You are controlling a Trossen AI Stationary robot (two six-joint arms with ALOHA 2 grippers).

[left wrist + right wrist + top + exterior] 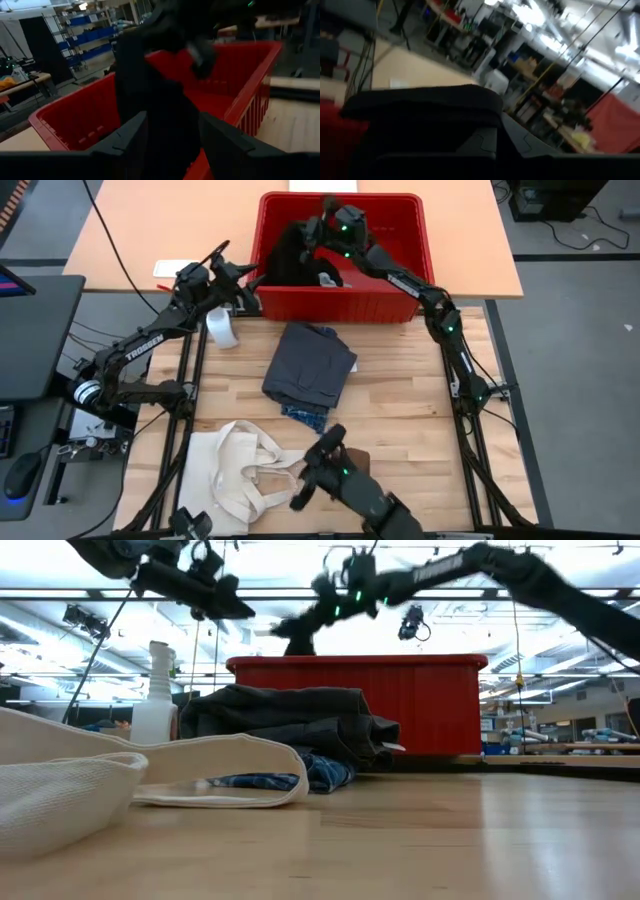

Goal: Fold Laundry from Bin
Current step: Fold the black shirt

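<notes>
The red bin (400, 305) stands at the table's far edge. A large black piece of laundry (285, 255) rises out of its left half, with my right gripper (312, 232) shut on it above the bin. My left gripper (250, 280) stands open just outside the bin's left wall. In the left wrist view the black piece (165, 100) fills the gap between its fingers. A folded dark grey piece (310, 360) lies mid-table on a blue plaid shirt (305, 415). My right gripper holds the black piece by its upper part (420, 105), coming in level from the table's right. The cloth bunches over the fingers and hides the place of contact. The rest hangs down into the bin (430, 705). My left gripper: I cannot tell whether its fingers (125, 142) touch the black piece.
A cream tote bag (240, 470) lies at the near left. A white spray bottle (222, 328) stands by the bin's left corner. Another dark arm (340, 475) sits at the near edge. Bare wood lies right of the folded pile.
</notes>
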